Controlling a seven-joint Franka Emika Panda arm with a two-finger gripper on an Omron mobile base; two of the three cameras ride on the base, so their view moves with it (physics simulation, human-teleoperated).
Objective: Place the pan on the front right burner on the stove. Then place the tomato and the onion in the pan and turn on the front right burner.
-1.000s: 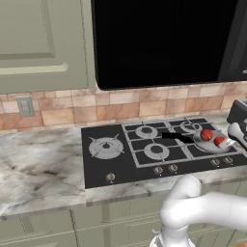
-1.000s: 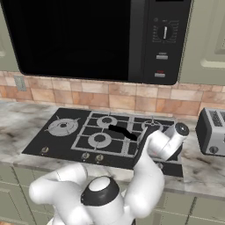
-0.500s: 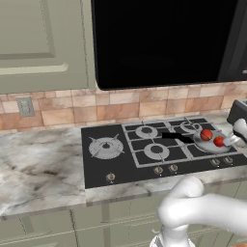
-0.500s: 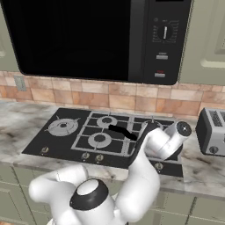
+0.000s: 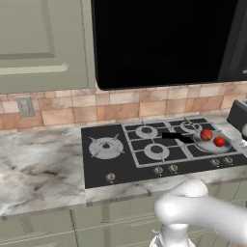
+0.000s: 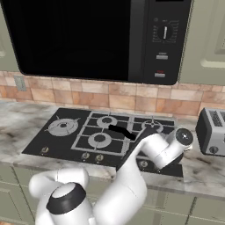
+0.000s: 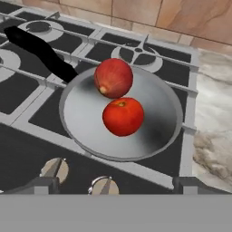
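Observation:
The silver pan (image 7: 81,113) sits on the grate at the front right of the black stove (image 7: 18,149), covering the front right burner. Its black handle (image 7: 41,50) points back and to the left. The onion (image 7: 113,78) and the tomato (image 7: 123,116) lie side by side in the pan, with a small gap between them. My gripper (image 7: 116,186) is open and empty, above the stove's front edge by two silver knobs (image 7: 54,168), just short of the pan. In the left base view the pan (image 5: 212,147) holds the onion (image 5: 206,134) and the tomato (image 5: 219,141). My arm hides the pan in the right base view, where the handle (image 6: 121,131) shows.
A dark toaster (image 6: 213,132) stands on the marble counter right of the stove. A black microwave (image 6: 88,39) hangs above the cooktop. The star-shaped burner (image 5: 105,147) lies at the stove's left, and more knobs (image 5: 165,170) line its front edge.
My hand has drifted slightly to the right and a little lower. The pan, onion and tomato have stayed put.

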